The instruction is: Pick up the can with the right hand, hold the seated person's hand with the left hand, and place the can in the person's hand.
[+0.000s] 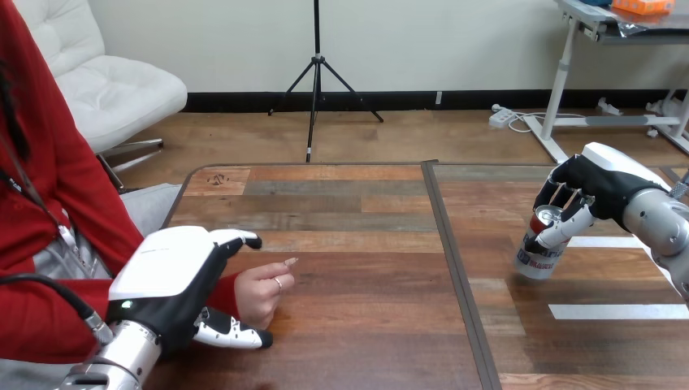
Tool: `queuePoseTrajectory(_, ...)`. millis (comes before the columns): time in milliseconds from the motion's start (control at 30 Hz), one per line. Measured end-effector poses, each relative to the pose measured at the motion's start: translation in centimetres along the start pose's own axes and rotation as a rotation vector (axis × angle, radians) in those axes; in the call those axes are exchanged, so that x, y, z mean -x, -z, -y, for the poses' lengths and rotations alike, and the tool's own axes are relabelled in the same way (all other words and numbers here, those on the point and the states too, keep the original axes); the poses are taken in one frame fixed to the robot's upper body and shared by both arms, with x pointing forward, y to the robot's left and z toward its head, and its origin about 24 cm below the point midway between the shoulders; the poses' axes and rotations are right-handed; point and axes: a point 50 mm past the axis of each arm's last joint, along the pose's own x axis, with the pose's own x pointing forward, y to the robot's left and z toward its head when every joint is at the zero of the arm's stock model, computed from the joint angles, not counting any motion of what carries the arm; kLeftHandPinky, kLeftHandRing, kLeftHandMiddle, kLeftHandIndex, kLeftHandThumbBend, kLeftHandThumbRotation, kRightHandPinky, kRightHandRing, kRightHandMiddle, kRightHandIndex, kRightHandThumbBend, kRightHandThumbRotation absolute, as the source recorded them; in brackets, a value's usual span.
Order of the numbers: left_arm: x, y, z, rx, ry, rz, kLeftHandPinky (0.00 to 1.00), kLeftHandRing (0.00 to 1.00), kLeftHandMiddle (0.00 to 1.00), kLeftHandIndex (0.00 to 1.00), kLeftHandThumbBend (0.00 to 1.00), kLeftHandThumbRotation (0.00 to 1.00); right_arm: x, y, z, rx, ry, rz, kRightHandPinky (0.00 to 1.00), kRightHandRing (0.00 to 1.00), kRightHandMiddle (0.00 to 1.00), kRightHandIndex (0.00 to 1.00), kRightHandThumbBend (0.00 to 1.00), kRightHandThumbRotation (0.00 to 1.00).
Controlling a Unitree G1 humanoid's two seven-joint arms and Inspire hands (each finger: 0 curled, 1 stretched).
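Can (539,258) is gripped at its top by the right hand's (591,188) curled fingers, tilted, over the table's (366,325) right side. Left hand (175,272) is laid over the wrist behind the person's hand (264,292), fingers straight, thumb spread.

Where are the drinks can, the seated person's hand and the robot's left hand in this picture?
Silver drinks can (542,260): head view, on its printed side wall.
Person's hand (262,294): head view, middle of the loosely closed hand.
Robot's black-and-white left hand (166,258): head view, on its white back shell.
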Motion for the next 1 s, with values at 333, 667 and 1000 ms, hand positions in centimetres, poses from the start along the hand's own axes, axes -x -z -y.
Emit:
queuePoseTrajectory(333, 0.1, 0.0, -0.4, 0.030, -0.031, 0.005, 0.67, 0.78, 0.83, 0.79, 1.00, 0.28, 0.0, 0.0, 0.0, 0.001, 0.000, 0.000, 0.52, 0.55, 0.55, 0.47, 0.82, 0.00)
queuePoseTrajectory(667, 0.3, -0.6, -1.8, 0.048, -0.091, 0.033, 0.65, 0.77, 0.82, 0.79, 1.00, 0.27, 0.0, 0.0, 0.0, 0.002, -0.001, -0.002, 0.47, 0.50, 0.52, 0.47, 0.81, 0.00)
queuePoseTrajectory(1000, 0.6, -1.2, -3.4, 0.034, -0.153, 0.061, 0.64, 0.77, 0.82, 0.78, 1.00, 0.26, 0.0, 0.1, 0.0, 0.003, -0.002, -0.014, 0.52, 0.55, 0.55, 0.47, 0.81, 0.00)
